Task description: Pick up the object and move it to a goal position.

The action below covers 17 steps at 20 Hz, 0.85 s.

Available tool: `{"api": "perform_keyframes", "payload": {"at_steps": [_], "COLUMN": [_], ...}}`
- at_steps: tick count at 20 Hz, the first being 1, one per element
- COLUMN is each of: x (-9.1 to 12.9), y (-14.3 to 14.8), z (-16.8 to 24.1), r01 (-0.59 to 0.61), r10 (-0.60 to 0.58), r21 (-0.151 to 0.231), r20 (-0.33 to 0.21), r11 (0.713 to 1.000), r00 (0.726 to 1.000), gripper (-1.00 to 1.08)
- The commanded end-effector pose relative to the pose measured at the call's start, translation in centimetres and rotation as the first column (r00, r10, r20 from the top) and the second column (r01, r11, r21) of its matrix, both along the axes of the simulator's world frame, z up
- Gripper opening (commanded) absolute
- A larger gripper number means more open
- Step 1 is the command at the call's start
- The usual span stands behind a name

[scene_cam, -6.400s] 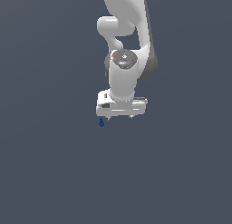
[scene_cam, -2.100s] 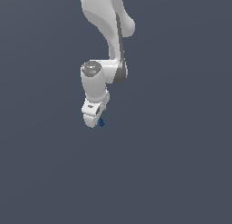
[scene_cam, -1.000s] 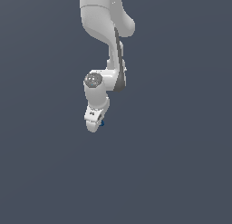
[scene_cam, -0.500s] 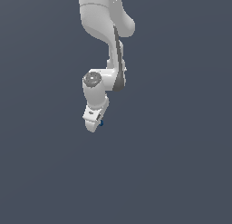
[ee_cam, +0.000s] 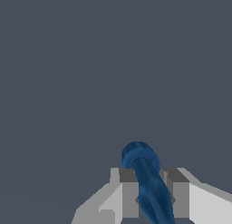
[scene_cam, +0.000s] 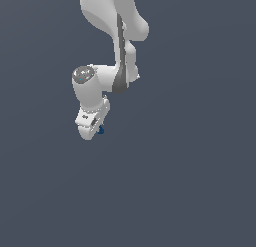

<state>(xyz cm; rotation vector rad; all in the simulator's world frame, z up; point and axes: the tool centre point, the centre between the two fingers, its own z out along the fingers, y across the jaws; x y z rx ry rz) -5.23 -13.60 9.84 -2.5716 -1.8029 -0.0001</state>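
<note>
Blue obj [ee_cam: 147, 182] clamped btwn gripper [ee_cam: 152, 191] fingers [ee_cam: 129, 191], off grnd

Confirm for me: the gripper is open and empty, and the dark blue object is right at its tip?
Not quite. The gripper is shut on the dark blue object: the wrist view shows it clamped between the two fingers, one end sticking out past them. It is indeed at the tip.

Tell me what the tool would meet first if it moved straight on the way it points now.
Nothing, it seems: the tool is closed on the dark blue object, and beyond it only plain grey background shows. Depth there is unclear.
</note>
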Motion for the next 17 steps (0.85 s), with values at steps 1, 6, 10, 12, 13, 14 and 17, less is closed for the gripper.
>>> {"api": "perform_keyframes", "payload": {"at_steps": [1, 6, 10, 12, 13, 14, 17], "x": [0.1, 0.4, 0.6, 0.7, 0.7, 0.7, 0.8], "y": [-1.9, -5.0, -6.6, -7.2, -7.3, -7.5, -7.6], "z": [2.0, 5.4, 7.1, 7.7, 7.8, 8.0, 8.1], "r01": [0.000, 0.000, 0.000, 0.001, 0.001, 0.001, 0.001], "r10": [0.000, 0.000, 0.000, -0.001, -0.001, -0.001, -0.001], "r21": [0.000, 0.001, 0.001, 0.000, 0.000, 0.000, 0.000], "r20": [0.001, 0.001, 0.001, 0.001, 0.001, 0.001, 0.001], "r11": [1.000, 1.000, 1.000, 1.000, 1.000, 1.000, 1.000], "r00": [1.000, 1.000, 1.000, 1.000, 1.000, 1.000, 1.000], "gripper": [-1.00, -1.00, -1.00, -1.00, -1.00, -1.00, -1.00]}}
